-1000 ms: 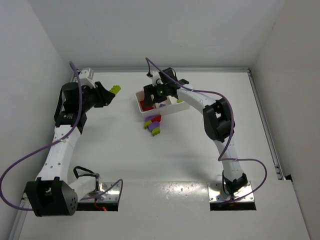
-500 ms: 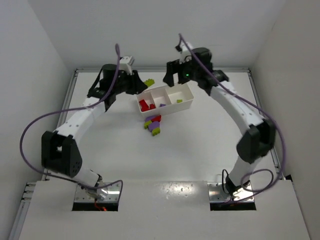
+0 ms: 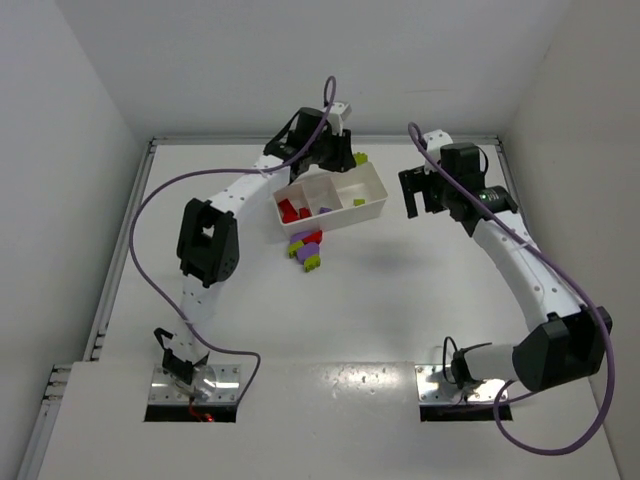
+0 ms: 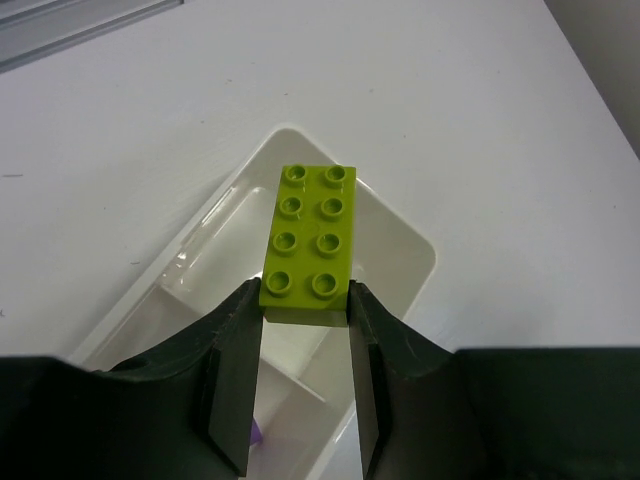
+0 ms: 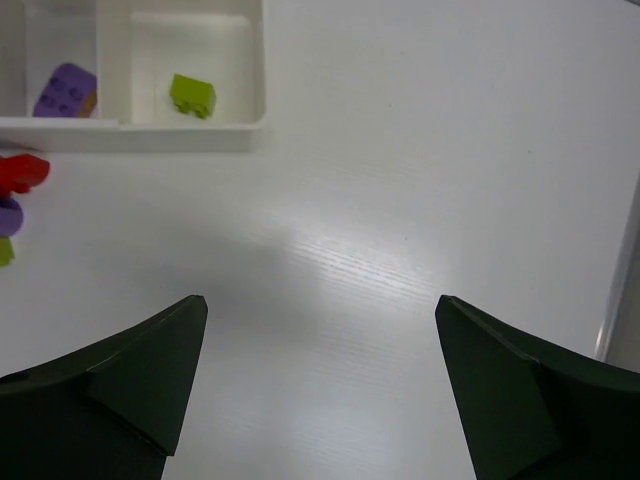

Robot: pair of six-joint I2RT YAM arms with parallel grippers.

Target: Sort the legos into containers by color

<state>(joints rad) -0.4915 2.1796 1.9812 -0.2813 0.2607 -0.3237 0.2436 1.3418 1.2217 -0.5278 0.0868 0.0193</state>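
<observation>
My left gripper (image 3: 348, 160) is shut on a lime green lego (image 3: 359, 158), a two-by-four brick (image 4: 308, 245) hanging over the far end of the white tray (image 4: 423, 252). The tray (image 3: 379, 186) holds red legos (image 3: 292, 210) in its left container, a purple lego (image 5: 65, 90) in the middle one and a small green lego (image 5: 192, 95) in the right one. Loose legos lie in front of the tray: red (image 3: 312, 237), purple (image 3: 298, 249) and green (image 3: 312, 263). My right gripper (image 3: 420, 203) is open and empty over bare table right of the tray (image 5: 150, 135).
White walls close in the table on three sides. A metal rail (image 3: 528, 240) runs along the right edge and another along the left edge (image 3: 118, 270). Purple cables trail from both arms.
The left arm has swung from the far left to the tray's back edge, carrying the green lego. The right arm has left the tray, moved right, and its jaws have spread wider.
</observation>
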